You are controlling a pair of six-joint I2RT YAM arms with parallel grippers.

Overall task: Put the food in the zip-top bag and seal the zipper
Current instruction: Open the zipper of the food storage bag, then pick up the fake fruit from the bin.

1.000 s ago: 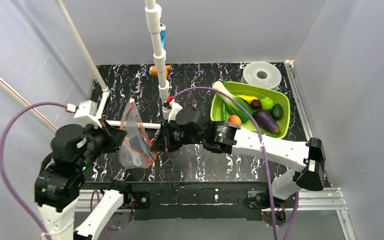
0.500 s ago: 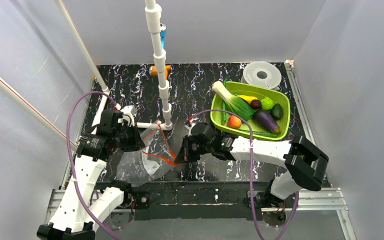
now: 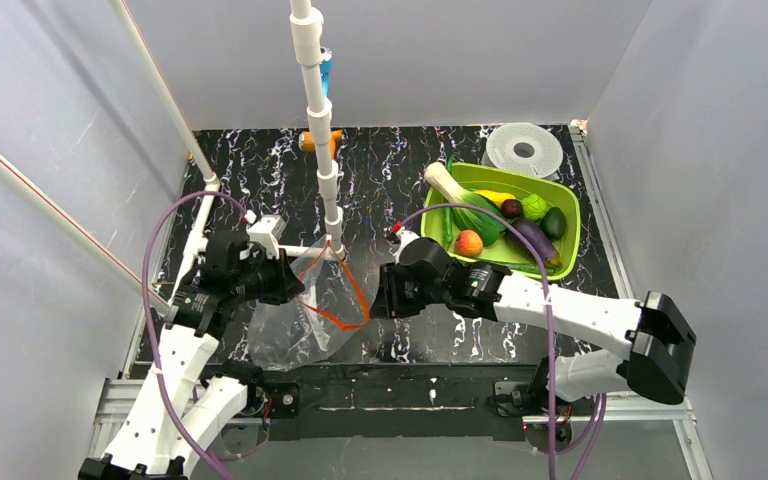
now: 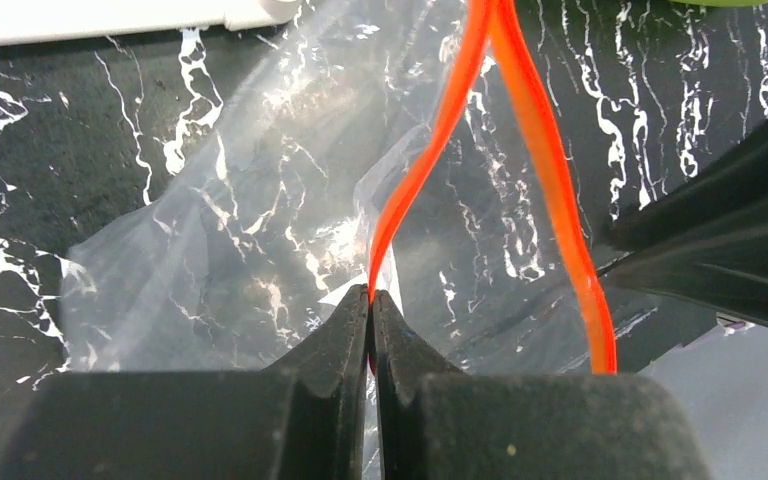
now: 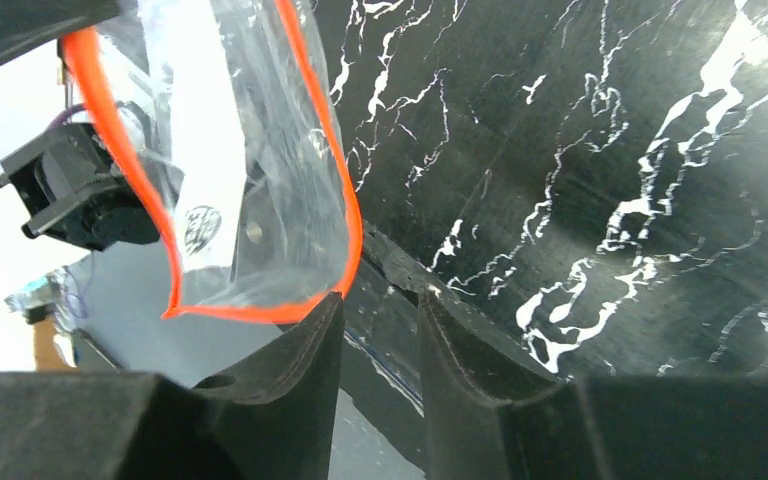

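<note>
One zip-top bag (image 3: 290,322) sits between my two arms over the near-left part of the black marbled table (image 3: 400,180), with its zipper (image 4: 552,180) spread into a red-orange loop. My left gripper (image 4: 371,300) is pinched fully closed on one side of that strip. My right gripper (image 5: 380,305) has its jaws partly apart with nothing between them, and the loop's near corner rests against one fingertip (image 5: 325,322). The food (image 3: 469,243) lies well apart, in the lime-green tray (image 3: 550,182) at the right rear.
</note>
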